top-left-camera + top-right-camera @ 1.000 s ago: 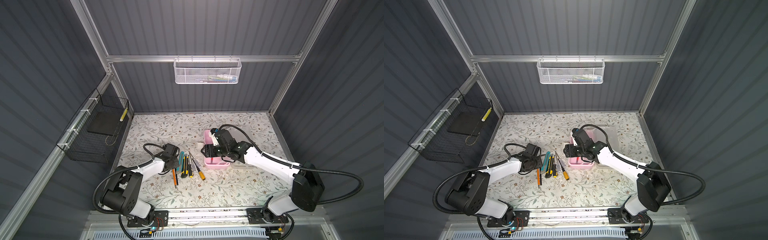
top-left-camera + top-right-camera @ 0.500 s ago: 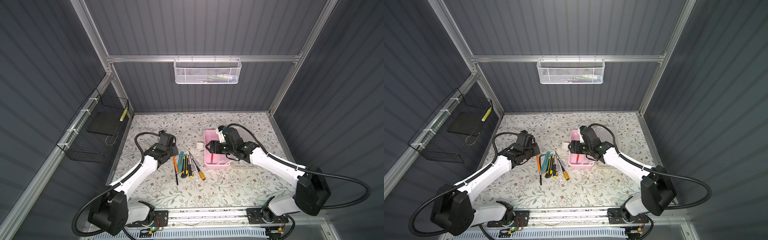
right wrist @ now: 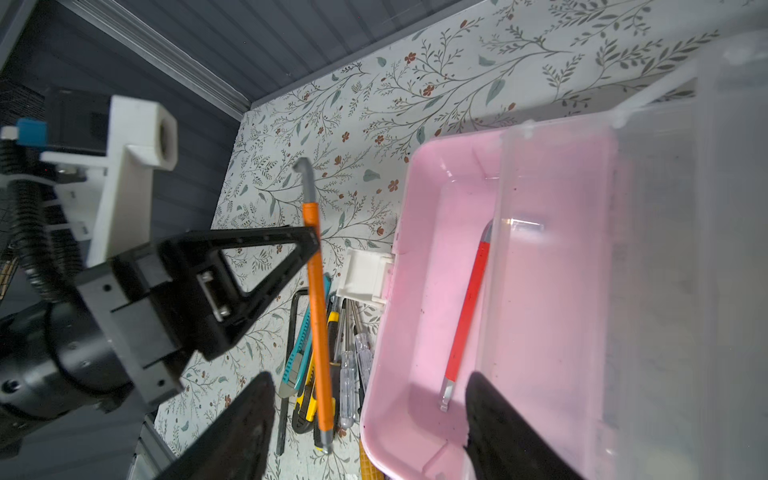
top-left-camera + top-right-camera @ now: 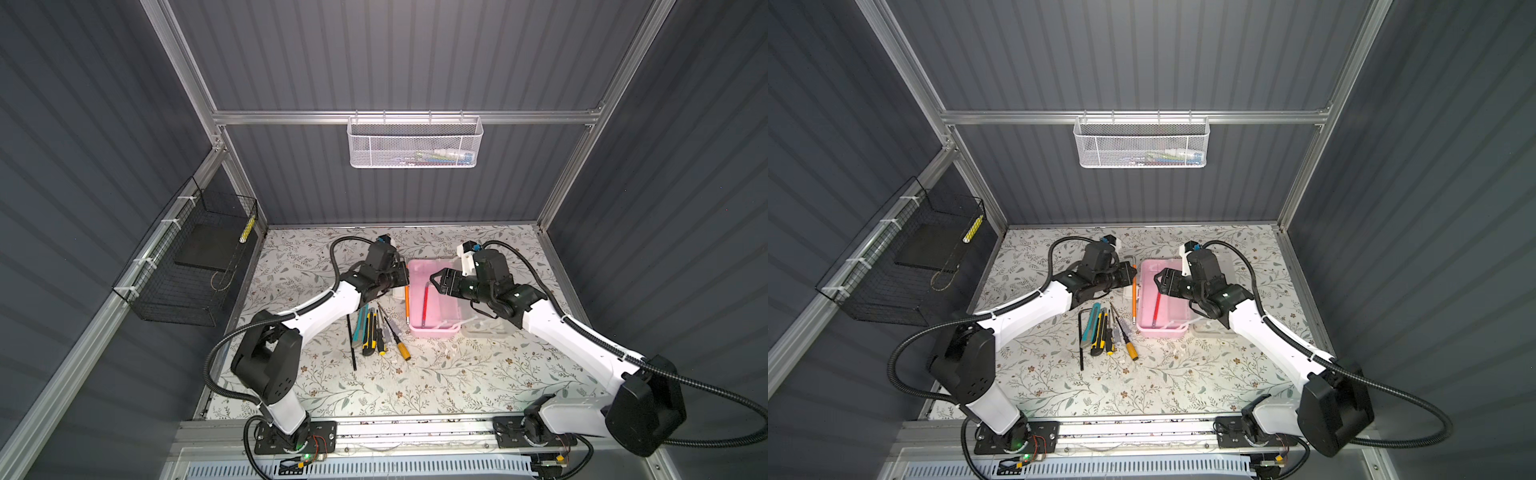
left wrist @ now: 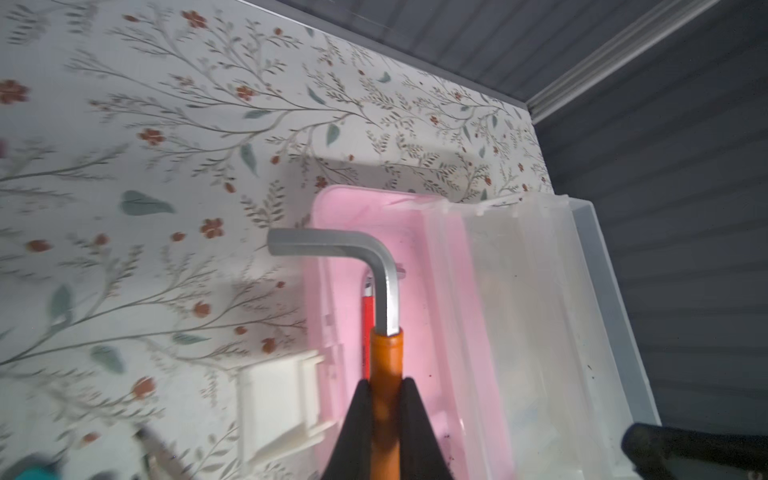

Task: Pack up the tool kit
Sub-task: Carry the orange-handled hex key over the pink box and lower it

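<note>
At frame centre, left gripper (image 4: 404, 277) clamping orange-sleeved hex key (image 4: 407, 301) at pink box (image 4: 434, 332) left rim, right gripper (image 4: 435, 283) hovering wide open over box, holding nothing

High on the back wall, hooked over the aluminium crossbar (image 4: 291, 117), a white mesh basket (image 4: 414, 143) with a few small colourful items (image 4: 442, 157) along its floor, too small to name. On the left wall, fastened to a rail (image 4: 62, 374) by 4 white ties (image 4: 170, 221), a black wire basket (image 4: 195, 266) holding a dark flat slab (image 4: 205, 249), a yellow-and-black striped stick (image 4: 248, 228) against its wire side, and a thin loop of wire (image 4: 220, 281). Underneath, across the whole tabletop, a floral table cover (image 4: 415, 386) (image 4: 1142, 386) in both top views, walled in by grey ribbed panels (image 4: 415, 54)
</note>
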Controlling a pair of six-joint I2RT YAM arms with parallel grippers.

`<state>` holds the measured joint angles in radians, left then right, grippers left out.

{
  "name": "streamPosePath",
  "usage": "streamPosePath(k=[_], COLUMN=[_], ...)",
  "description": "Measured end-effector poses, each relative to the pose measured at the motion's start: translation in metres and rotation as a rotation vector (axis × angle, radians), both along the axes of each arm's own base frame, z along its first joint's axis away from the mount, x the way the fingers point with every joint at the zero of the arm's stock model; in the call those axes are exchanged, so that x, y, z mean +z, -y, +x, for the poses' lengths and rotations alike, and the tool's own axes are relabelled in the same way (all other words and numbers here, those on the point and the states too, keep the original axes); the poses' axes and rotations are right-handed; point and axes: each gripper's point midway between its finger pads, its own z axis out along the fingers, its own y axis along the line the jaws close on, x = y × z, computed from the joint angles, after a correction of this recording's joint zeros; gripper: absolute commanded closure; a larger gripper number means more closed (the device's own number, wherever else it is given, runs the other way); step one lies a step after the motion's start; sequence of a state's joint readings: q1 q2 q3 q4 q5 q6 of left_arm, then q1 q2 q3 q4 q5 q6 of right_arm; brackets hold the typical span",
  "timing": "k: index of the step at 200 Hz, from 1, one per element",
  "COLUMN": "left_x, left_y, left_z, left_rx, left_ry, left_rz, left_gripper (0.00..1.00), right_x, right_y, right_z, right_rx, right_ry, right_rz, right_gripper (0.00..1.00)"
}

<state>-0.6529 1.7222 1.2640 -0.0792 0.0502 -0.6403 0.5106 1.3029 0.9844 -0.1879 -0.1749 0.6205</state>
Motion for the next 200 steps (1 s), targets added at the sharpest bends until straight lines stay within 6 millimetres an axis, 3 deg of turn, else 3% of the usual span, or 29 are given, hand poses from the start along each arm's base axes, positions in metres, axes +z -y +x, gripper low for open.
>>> streamPosePath(k=[26, 62, 97, 143, 200], left_x=[-0.018, -0.038, -0.055, -0.097, -0.103], left_y=[0.030, 0.052, 0.064, 0.065, 0.071], left_z=[0.008, 0.022, 0.033, 0.032, 0.035], left_rx=[-0.050, -0.070, -0.085, -0.100, -0.113], left_ry=[-0.022, -0.040, -0.052, -0.123, -0.139], left_rz=[-0.004, 0.011, 0.042, 0.120, 0.158], left_gripper=[1.00, 1.00, 1.00, 1.00, 1.00], right_x=[-0.003, -0.005, -0.008, -0.012, -0.014], right_y=[0.009, 0.018, 0.021, 0.023, 0.022], right_z=[-0.002, -0.003, -0.003, -0.003, -0.002], right_rx=[-0.021, -0.044, -0.054, -0.057, -0.057], right_ry=[0.000, 0.003, -0.001, -0.007, -0.011], right_rz=[-0.005, -0.011, -0.017, -0.020, -0.022], right_gripper=[0.27, 0.27, 0.27, 0.26, 0.24])
